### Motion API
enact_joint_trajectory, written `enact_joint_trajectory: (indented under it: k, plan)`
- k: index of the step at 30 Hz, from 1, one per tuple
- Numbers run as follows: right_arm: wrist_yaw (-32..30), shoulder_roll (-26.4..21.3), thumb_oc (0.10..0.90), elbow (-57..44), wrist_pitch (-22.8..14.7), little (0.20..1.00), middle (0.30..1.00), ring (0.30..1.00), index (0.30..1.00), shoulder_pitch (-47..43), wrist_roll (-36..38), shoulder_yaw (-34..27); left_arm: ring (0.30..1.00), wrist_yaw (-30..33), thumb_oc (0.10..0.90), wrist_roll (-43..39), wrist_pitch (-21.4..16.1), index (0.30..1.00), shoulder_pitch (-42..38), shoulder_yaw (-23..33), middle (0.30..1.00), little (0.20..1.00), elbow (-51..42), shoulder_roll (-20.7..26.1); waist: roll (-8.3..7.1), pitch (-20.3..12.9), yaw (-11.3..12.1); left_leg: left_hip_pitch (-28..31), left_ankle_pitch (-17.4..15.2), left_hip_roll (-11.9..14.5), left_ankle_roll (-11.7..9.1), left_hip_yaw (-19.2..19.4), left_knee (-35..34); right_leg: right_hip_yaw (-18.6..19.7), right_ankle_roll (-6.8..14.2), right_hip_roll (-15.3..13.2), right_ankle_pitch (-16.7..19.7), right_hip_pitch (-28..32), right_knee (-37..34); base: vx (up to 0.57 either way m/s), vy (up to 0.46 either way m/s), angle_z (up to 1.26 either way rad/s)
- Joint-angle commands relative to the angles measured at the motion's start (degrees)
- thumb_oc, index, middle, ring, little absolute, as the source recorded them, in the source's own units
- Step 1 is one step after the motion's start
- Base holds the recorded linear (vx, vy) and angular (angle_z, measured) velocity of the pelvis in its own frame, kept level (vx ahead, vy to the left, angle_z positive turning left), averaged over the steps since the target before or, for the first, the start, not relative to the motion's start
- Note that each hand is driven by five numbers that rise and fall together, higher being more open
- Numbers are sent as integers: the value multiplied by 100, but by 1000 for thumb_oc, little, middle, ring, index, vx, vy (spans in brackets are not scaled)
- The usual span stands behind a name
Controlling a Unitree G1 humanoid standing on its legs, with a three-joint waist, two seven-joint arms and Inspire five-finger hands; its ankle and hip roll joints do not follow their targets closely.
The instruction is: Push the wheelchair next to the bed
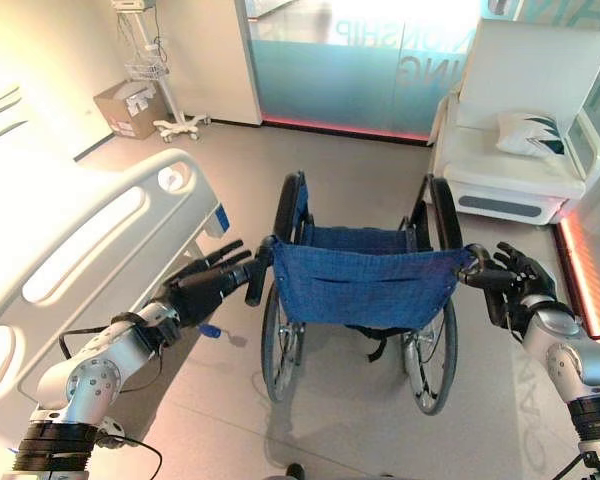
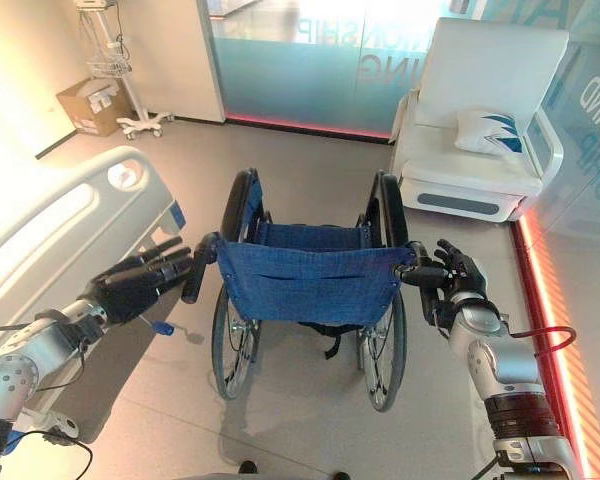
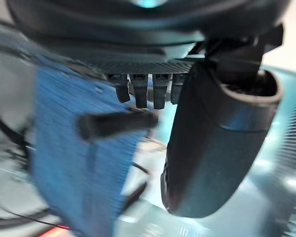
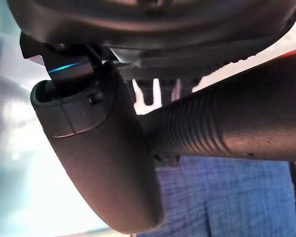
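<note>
Centrally, the wheelchair (image 1: 360, 290) is seen from behind on the floor, with the bed (image 1: 70, 250) just beside on its left. Its right grip is in the open right hand (image 1: 510, 283). The left hand (image 1: 205, 280), fingers straight, is held just short of the left grip.

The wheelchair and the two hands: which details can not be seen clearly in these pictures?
- Left hand: contact with the left push handle is uncertain; left wrist view is blurred.
- Right hand: its thumb hides the fingers at the right push handle in the right wrist view.
- Wheelchair front: hidden behind the blue backrest.
</note>
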Motion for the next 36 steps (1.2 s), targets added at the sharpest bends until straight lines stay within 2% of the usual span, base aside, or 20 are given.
enact_joint_trajectory:
  k: [1, 7, 10, 12, 17, 18, 21, 22, 25, 31, 36]
  plan:
    - [-383, -761, 800, -43, -287, 900, 900, 900, 900, -605, -154, 61, 900, -12, 800, -252, -61, 900, -534, 50, 900, 900, -50, 335, 69, -321, -16, 127, -129, 200, -238, 299, 85, 7, 93, -212, 6, 15, 12, 0, 0, 0]
    - [-397, -765, 800, 20, -299, 900, 900, 900, 900, -691, -111, 170, 900, 239, 800, -670, 140, 900, -762, -118, 900, 900, 116, 381, 107, -344, -69, 148, -126, 206, -243, 336, 81, 6, 101, -209, 3, 18, 12, 0, 0, 0]
    - [-398, -732, 800, 21, -330, 900, 900, 900, 900, -680, -143, 188, 900, 523, 800, -549, 411, 900, -853, -186, 900, 900, 187, 397, 131, -348, -99, 149, -121, 209, -240, 363, 83, 14, 104, -205, 3, 9, 12, 0, 0, 0]
    - [-400, -755, 800, 21, -323, 900, 900, 900, 900, -709, -123, 202, 900, 613, 800, -585, 419, 900, -906, -219, 900, 900, 257, 433, 134, -344, -113, 143, -119, 203, -240, 363, 88, 25, 108, -203, -2, 3, 12, 0, 0, 0]
    - [-419, -770, 800, 72, -355, 900, 900, 900, 900, -741, -61, 232, 900, 723, 800, -1095, 191, 900, -991, -197, 900, 900, 301, 401, 146, -324, -138, 154, -118, 208, -247, 385, 90, 44, 98, -187, -15, 12, 12, 0, 0, 0]
    - [-409, -750, 800, 73, -353, 900, 900, 900, 900, -762, -69, 253, 900, 829, 800, -1386, 16, 900, -1078, -232, 900, 900, 275, 357, 144, -331, -158, 162, -117, 206, -252, 388, 80, 44, 102, -185, -17, 13, 12, 0, 0, 0]
    - [-380, -701, 800, 119, -371, 900, 900, 900, 900, -790, -118, 276, 900, 941, 800, -1626, -151, 900, -1198, -273, 900, 900, 233, 262, 142, -340, -165, 171, -121, 208, -256, 398, 74, 33, 97, -183, -25, 22, 12, 0, 0, 0]
    - [-407, -663, 800, 129, -363, 900, 900, 900, 900, -834, -135, 341, 900, 1066, 800, -1677, -355, 900, -1322, -324, 900, 900, 244, 203, 142, -353, -176, 181, -123, 204, -257, 402, 70, 36, 99, -183, -18, 22, 12, 0, 0, 0]
    - [-422, -658, 800, 169, -324, 900, 900, 900, 900, -952, -121, 415, 900, 1156, 800, -1849, -641, 900, -1532, -364, 900, 900, 213, 142, 143, -364, -199, 188, -133, 204, -264, 409, 65, 38, 95, -179, -30, 25, 12, 0, 0, 0]
    - [-387, -605, 800, 258, -263, 900, 900, 900, 900, -1090, -193, 451, 900, 1179, 800, -2067, -884, 900, -1838, -354, 900, 900, 220, 67, 173, -364, -248, 189, -142, 201, -270, 422, 66, 76, 83, -173, -40, 16, 12, 0, 0, 0]
    - [-367, -525, 800, 333, -197, 900, 900, 900, 900, -1220, -267, 546, 900, 1117, 800, -2163, -899, 900, -2108, -479, 900, 900, 313, -42, 190, -368, -298, 201, -149, 197, -270, 448, 79, 117, 78, -175, -41, 17, 12, 0, 0, 0]
